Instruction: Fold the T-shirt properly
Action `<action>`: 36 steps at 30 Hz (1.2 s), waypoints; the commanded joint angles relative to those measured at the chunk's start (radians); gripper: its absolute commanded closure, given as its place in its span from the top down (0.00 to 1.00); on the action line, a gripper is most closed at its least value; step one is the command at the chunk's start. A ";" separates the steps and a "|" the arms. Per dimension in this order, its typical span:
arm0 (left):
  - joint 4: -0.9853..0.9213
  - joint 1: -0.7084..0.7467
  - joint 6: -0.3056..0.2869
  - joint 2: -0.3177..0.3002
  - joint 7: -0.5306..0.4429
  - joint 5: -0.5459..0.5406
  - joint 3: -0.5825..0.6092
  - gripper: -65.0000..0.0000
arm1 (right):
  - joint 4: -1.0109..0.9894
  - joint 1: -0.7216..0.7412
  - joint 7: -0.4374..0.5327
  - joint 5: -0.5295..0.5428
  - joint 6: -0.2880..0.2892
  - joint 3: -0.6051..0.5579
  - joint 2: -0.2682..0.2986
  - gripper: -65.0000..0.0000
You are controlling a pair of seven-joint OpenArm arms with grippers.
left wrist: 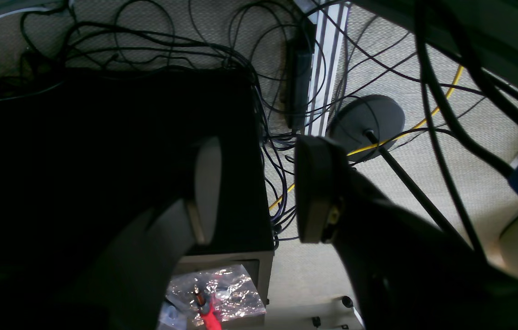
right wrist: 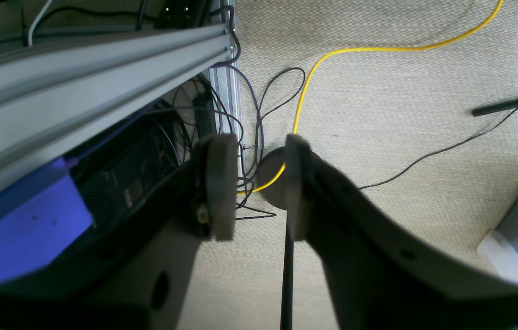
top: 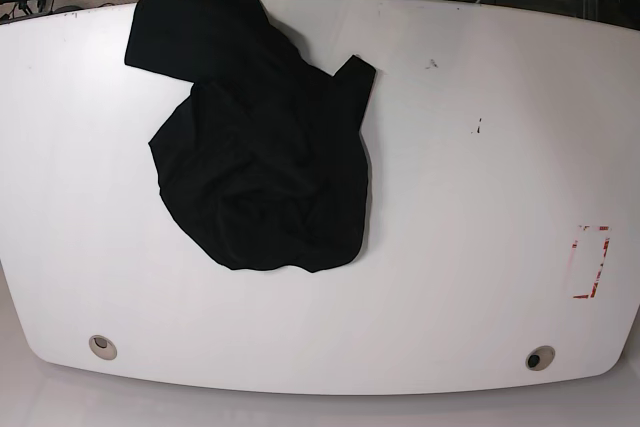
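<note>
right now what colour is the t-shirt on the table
Black all over; no print shows. The T-shirt is seen best in the base view.

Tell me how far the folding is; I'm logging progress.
Nothing looks done: the T-shirt lies crumpled on the table, print hidden. Nothing is in hand: the left tool and right tool are open and empty, over the floor off the table. Spreading it flat and every fold are left.
</note>
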 commanded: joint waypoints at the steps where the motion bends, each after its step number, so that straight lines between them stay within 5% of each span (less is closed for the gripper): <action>1: -0.006 0.000 0.008 -0.010 -0.005 0.003 -0.007 0.37 | -0.009 -0.003 0.000 0.001 0.002 0.002 -0.002 0.26; 23: 0.014 0.006 -0.002 -0.009 -0.016 -0.002 -0.001 0.37 | 0.007 0.017 0.010 -0.003 0.006 0.001 -0.010 0.26; 36: 0.282 0.170 -0.002 -0.002 -0.065 -0.005 -0.001 0.37 | 0.106 -0.075 0.035 -0.003 0.003 0.001 -0.010 0.26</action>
